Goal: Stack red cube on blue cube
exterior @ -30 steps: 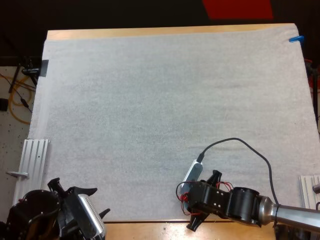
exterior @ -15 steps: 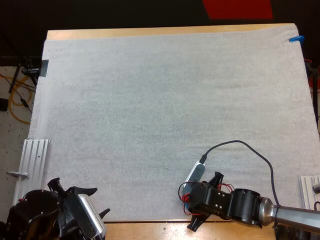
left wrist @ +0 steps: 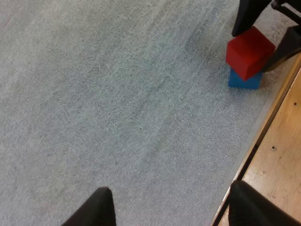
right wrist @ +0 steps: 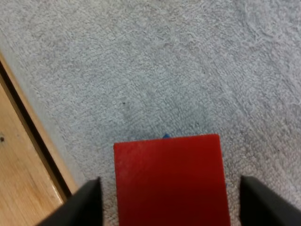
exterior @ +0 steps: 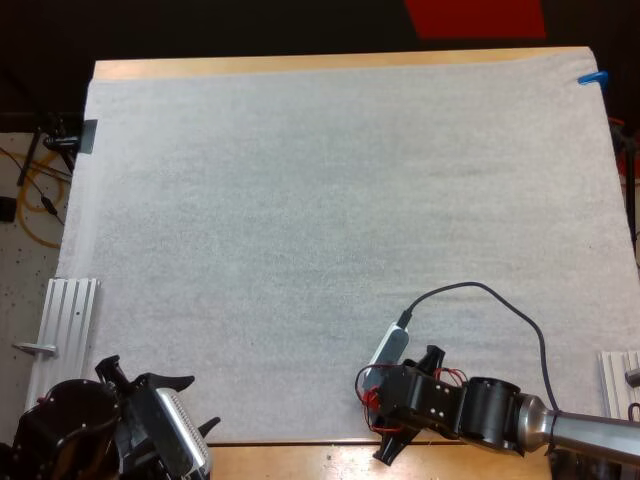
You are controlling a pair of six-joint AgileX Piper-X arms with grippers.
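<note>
Red cube (left wrist: pixel 249 52) sits on blue cube (left wrist: pixel 243 81) by the mat (left wrist: pixel 117 94) near edge, right hand (right wrist: pixel 171 207) spread either side of it gripping nothing, left hand (left wrist: pixel 173 197) open, empty, well apart; cube looks light, rigid, smooth-sided, best pinched on opposite flat faces.

Red cube (right wrist: pixel 171 179) within parted right pincer (right wrist: pixel 170 193)

i am seeing no text, label, brand, number or sign that can be read anywhere in my views.
</note>
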